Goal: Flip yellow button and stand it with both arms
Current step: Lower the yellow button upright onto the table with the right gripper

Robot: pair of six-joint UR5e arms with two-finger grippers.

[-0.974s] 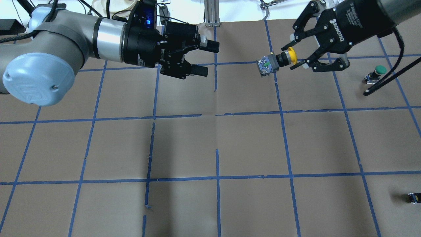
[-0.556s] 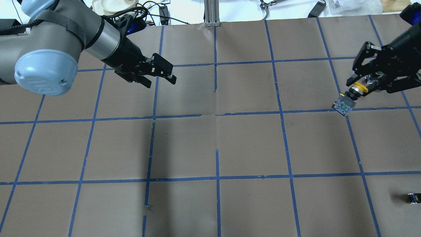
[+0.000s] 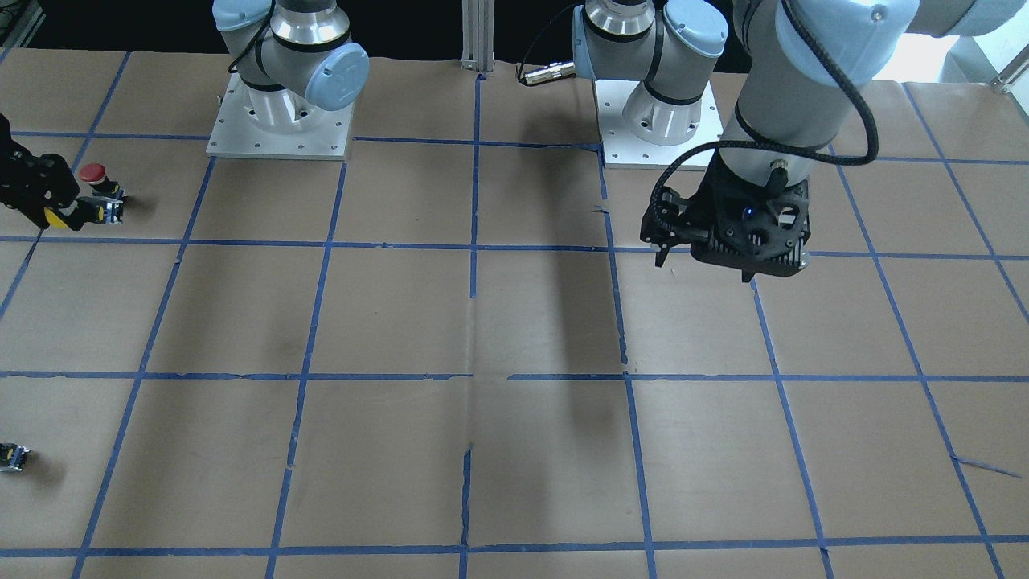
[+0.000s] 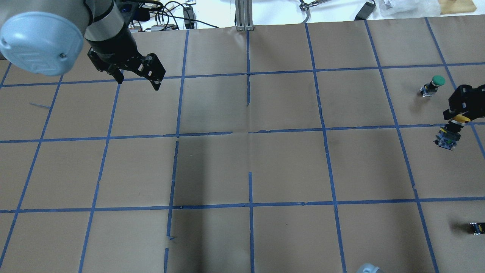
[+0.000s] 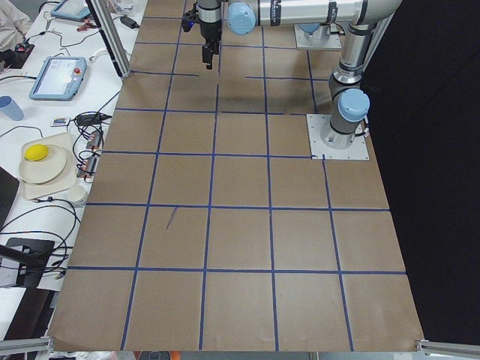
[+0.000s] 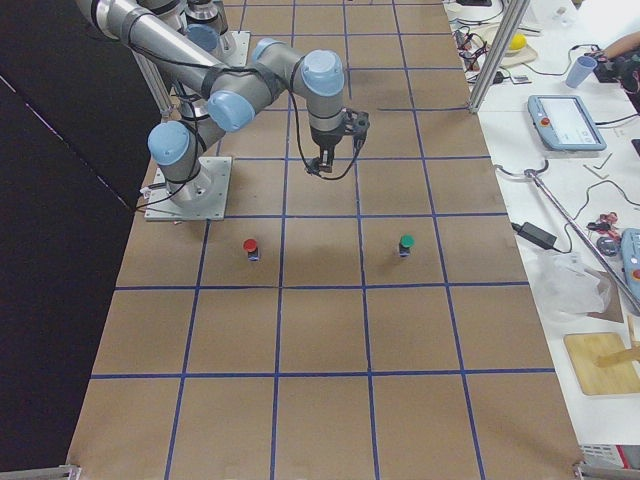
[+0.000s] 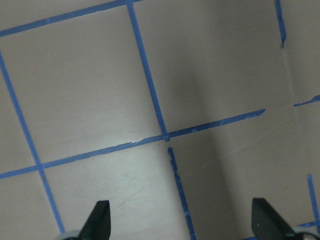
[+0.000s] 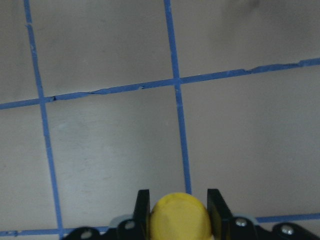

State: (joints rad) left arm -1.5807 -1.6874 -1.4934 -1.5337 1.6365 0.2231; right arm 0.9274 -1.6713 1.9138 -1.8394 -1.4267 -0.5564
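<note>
The yellow button (image 4: pixel 448 137) hangs in my right gripper (image 4: pixel 459 115) at the right edge of the overhead view, above the table. The fingers are shut on its yellow cap (image 8: pixel 179 216). Its black neck and grey-blue base stick out past the fingertips, tilted. In the front view the same gripper (image 3: pixel 50 211) is at the left edge with the button (image 3: pixel 103 211) pointing sideways. My left gripper (image 4: pixel 137 80) is open and empty, raised over the table's left part. Its fingertips (image 7: pixel 101 220) stand wide apart over bare paper.
A green-capped button (image 4: pixel 435 81) stands just beyond my right gripper. A red-capped button (image 3: pixel 93 172) stands beside it on the robot's side. Its small dark base shows near the right edge. Brown paper with a blue tape grid (image 4: pixel 250 170) covers the table.
My right gripper has carried the yellow button from the far middle to the right edge. My left gripper has drawn back to the left, still open.
</note>
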